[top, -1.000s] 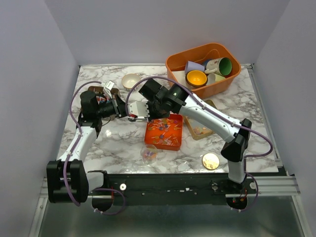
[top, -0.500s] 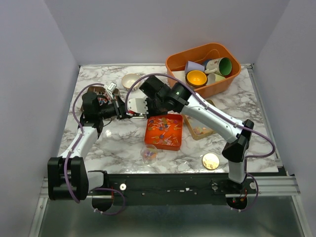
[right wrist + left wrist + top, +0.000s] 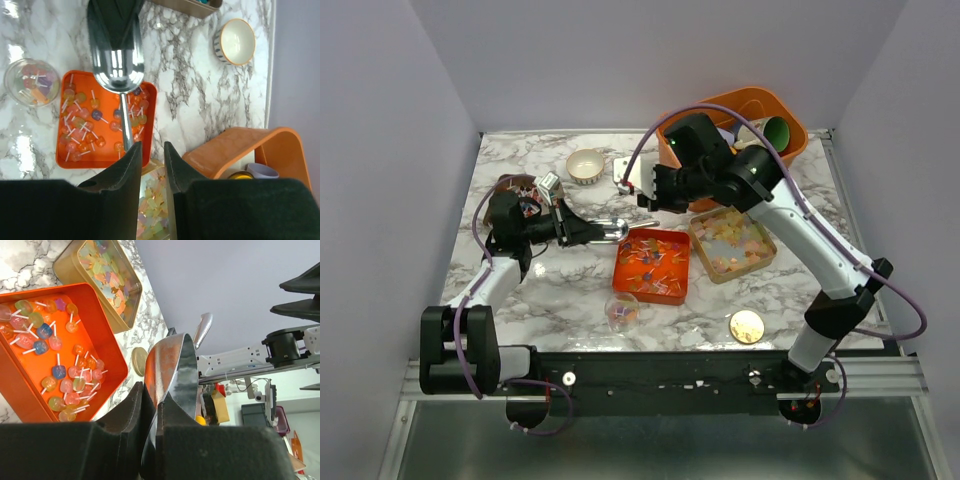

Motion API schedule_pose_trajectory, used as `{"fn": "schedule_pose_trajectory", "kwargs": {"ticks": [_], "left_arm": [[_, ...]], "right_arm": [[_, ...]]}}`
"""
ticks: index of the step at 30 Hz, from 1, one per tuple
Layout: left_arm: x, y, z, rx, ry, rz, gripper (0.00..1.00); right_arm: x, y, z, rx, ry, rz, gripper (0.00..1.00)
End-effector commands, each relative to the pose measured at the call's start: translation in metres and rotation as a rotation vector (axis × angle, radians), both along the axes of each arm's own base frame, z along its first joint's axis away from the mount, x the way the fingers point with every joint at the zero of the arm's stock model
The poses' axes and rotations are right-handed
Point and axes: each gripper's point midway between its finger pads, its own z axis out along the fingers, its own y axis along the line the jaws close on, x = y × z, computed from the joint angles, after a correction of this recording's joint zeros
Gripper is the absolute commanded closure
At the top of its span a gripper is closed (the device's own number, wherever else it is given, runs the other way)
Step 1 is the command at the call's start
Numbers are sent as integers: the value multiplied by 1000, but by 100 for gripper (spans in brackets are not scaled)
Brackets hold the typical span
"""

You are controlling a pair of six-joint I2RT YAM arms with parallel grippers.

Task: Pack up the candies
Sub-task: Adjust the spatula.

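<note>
Lollipop candies lie in an orange tray (image 3: 653,268); it also shows in the left wrist view (image 3: 107,347) and the right wrist view (image 3: 67,155). Pale gummies fill a gold tin (image 3: 732,243), which also shows in the left wrist view (image 3: 102,270). My left gripper (image 3: 575,230) (image 3: 157,392) is shut on a metal scoop (image 3: 610,229) (image 3: 172,367) (image 3: 117,57), held above the table left of the tray. My right gripper (image 3: 642,192) (image 3: 151,145) is open and empty, raised above and behind the tray.
A small clear cup (image 3: 622,310) (image 3: 32,82) with candies stands in front of the tray. A gold disc (image 3: 747,325) lies front right. An orange bin (image 3: 670,130) of coloured cups is at back right. A white bowl (image 3: 586,165) and a brown box (image 3: 517,192) are at back left.
My right gripper let go of the scoop and swung up and back to the right, uncovering the gold tin. My left gripper now holds the scoop alone.
</note>
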Motion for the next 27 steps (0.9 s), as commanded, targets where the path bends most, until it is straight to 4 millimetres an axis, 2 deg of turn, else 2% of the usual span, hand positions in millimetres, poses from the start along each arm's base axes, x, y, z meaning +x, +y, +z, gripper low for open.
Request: {"fn": "schedule_pose_trajectory", "kwargs": {"ticks": [1, 2, 3, 7, 16, 27], "left_arm": [[-6, -1, 8, -10, -34, -39, 100], [-6, -2, 9, -12, -33, -42, 100], [-6, -2, 10, -13, -32, -41, 100], [-6, -2, 15, -19, -32, -45, 100], [-4, -2, 20, -24, -29, -44, 100], [0, -2, 21, -24, -24, -44, 100]], "right_arm": [[-22, 14, -11, 52, 65, 143, 68], [-23, 14, -9, 66, 58, 156, 68], [-25, 14, -18, 57, 72, 163, 68], [-30, 16, -29, 59, 103, 213, 66], [-16, 21, -44, 36, 87, 205, 66], [-1, 20, -73, -32, 105, 166, 66]]}}
